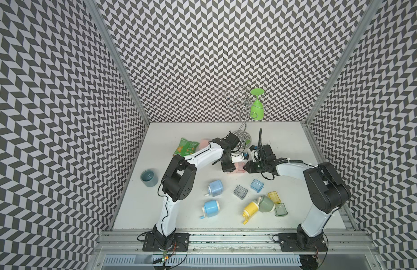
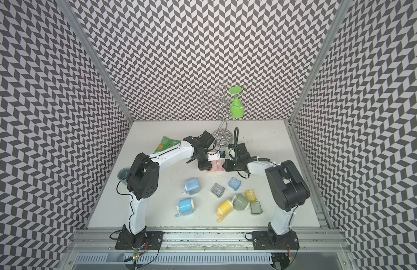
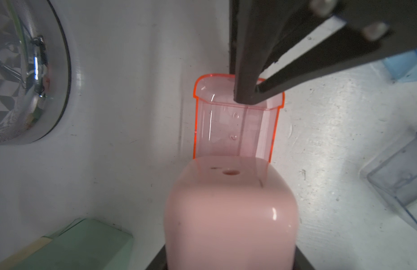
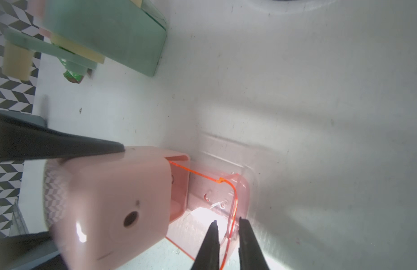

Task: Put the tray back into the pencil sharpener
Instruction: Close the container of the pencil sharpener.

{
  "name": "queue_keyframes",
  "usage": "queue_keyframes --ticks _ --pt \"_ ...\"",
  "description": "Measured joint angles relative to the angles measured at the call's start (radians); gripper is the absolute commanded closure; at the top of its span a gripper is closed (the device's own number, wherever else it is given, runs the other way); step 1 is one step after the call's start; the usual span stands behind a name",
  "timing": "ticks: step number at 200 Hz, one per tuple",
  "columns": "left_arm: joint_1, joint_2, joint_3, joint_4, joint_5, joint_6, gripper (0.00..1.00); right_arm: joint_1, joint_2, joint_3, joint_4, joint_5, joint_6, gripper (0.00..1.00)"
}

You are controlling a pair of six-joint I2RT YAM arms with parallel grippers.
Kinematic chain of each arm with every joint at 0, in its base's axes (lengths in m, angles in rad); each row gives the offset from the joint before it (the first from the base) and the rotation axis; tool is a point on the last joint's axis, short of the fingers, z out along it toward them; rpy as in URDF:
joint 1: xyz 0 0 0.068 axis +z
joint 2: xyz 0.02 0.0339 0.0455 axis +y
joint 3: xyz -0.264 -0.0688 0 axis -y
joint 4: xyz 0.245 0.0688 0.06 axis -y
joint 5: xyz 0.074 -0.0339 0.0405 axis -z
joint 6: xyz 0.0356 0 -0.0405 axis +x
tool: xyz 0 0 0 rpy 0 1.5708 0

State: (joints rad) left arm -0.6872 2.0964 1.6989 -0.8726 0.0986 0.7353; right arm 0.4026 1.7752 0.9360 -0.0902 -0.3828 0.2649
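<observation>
Pink pencil sharpener (image 3: 231, 215), clamped in the left gripper (image 1: 229, 168) near the surface's (image 1: 226, 224) middle, has its tray (image 3: 226, 131) partway in. The right gripper (image 4: 228, 221) pinches the tray's end wall. That thin pinch could slip, or a skewed push could jam it. The right wrist view shows the rim meeting the slot; both top views hide it.

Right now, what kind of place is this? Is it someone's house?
Probably a robot test booth, not a house: two robot arms bolted to a metal rail, zigzag-patterned walls on three sides, and pencil sharpeners scattered on a white table.
</observation>
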Motion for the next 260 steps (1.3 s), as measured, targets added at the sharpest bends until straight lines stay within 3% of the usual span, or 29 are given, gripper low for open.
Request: queue_keyframes --ticks 51,137,184,260 --pt "-0.001 0.000 0.000 0.003 0.000 0.002 0.57 0.010 0.000 0.005 -0.001 -0.012 -0.007 0.85" --pt "-0.002 0.000 0.001 0.022 0.001 -0.002 0.61 -0.037 -0.042 -0.045 0.054 -0.102 0.060 0.69" --pt "-0.002 0.000 0.001 0.038 0.003 -0.009 0.61 -0.108 -0.102 -0.091 0.079 -0.091 0.158 0.78" --pt "-0.002 0.000 0.000 0.042 0.013 -0.019 0.62 -0.070 0.038 -0.047 0.101 -0.120 0.190 0.79"
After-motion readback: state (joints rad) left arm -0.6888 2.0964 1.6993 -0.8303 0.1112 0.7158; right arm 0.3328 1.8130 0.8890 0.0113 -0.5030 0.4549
